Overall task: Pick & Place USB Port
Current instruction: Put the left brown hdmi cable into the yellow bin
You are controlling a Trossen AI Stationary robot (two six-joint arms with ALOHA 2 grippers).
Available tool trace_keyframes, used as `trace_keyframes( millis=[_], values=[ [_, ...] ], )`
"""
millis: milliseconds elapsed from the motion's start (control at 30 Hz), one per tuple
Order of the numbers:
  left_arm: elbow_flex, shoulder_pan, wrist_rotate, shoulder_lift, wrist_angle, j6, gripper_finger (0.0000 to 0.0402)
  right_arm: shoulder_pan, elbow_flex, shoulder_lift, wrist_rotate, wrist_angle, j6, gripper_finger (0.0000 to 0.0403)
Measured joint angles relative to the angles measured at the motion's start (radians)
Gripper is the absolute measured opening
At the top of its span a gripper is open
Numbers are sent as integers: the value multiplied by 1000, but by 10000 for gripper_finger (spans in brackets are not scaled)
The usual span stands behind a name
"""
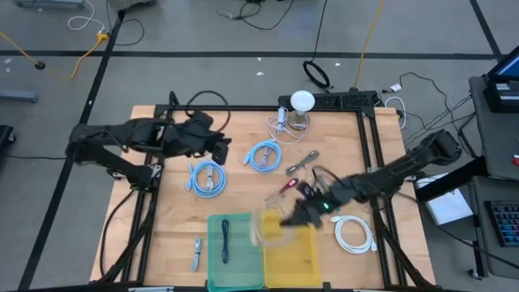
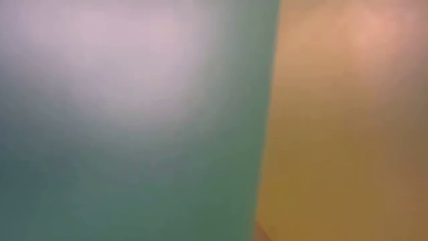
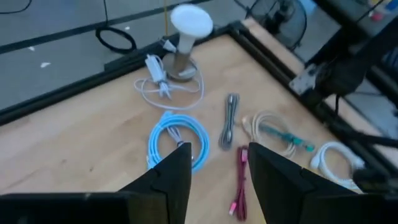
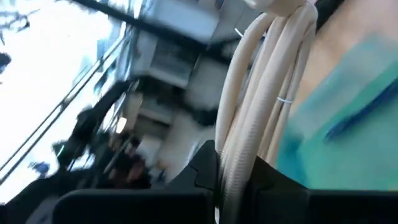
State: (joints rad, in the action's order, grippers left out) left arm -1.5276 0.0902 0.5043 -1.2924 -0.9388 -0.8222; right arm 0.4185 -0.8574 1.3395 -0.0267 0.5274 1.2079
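My right gripper (image 1: 290, 217) is shut on a coiled beige USB cable (image 1: 272, 227), which hangs over the far end of the yellow bin (image 1: 296, 261), close to the green bin (image 1: 243, 264). In the right wrist view the cable's strands (image 4: 249, 112) run between the fingers of my right gripper (image 4: 233, 168). A dark cable (image 1: 225, 239) lies in the green bin. My left gripper (image 1: 220, 150) hovers open over the table's left half, touching nothing. Its wrist view shows its fingers (image 3: 214, 162) apart above a blue coil (image 3: 177, 140). My right gripper pinches several bundled strands of the beige cable (image 4: 239, 155) between its two fingers. The fingers point nearly level from the table's right side. The coil is lifted clear and hangs slack below the fingers, above the yellow bin.
Two blue coils (image 1: 209, 178) (image 1: 263, 154), a grey cable (image 1: 302, 162), a red cable (image 1: 288, 186) and a white coil (image 1: 354, 235) lie on the table. A white lamp (image 1: 302, 101) stands at the far edge. A small cable (image 1: 197, 253) lies left of the green bin. The bins fill the low view.
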Motion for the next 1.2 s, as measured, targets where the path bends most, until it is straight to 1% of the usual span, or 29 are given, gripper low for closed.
trace_keyframes(
  millis=[67, 100, 167, 233, 300, 367, 433, 500, 600, 767, 1000, 1067, 1200],
  values=[
    [0, 20, 5, 5, 11, -24, 160, 87, 0, -34, 40, -92, 23, 10],
    [0, 34, 5, 5, 13, -41, 160, 130, 0, -44, 79, -136, 37, 10],
    [0, 72, 5, 2, 15, -75, 160, 224, 0, -61, 177, -228, 75, 10],
    [0, 121, 33, -21, 33, -121, 160, 318, 0, -68, 291, -294, 112, 10],
    [-1, 179, 70, -49, 67, -167, 160, 399, 0, -56, 411, -319, 150, 10],
    [0, 243, 104, -88, 120, -193, 160, 456, 0, -26, 499, -323, 179, 10],
    [0, 295, 130, -129, 197, -220, 161, 487, 0, 22, 545, -293, 216, 10],
    [0, 342, 152, -167, 275, -234, 161, 498, 0, 79, 577, -212, 220, 10],
    [0, 392, 177, -224, 388, -259, 161, 499, -9, 169, 578, -90, 212, 10],
    [1, 460, 197, -276, 490, -294, 161, 484, -34, 262, 573, -94, 245, 10],
    [1, 534, 295, -281, 498, -341, 161, 454, -35, 298, 464, -158, 277, 10],
    [1, 544, 316, -281, 496, -351, 161, 443, -35, 300, 444, -172, 277, 10],
    [1, 552, 326, -281, 496, -361, 161, 423, -35, 300, 441, -178, 268, 10]
  ],
)
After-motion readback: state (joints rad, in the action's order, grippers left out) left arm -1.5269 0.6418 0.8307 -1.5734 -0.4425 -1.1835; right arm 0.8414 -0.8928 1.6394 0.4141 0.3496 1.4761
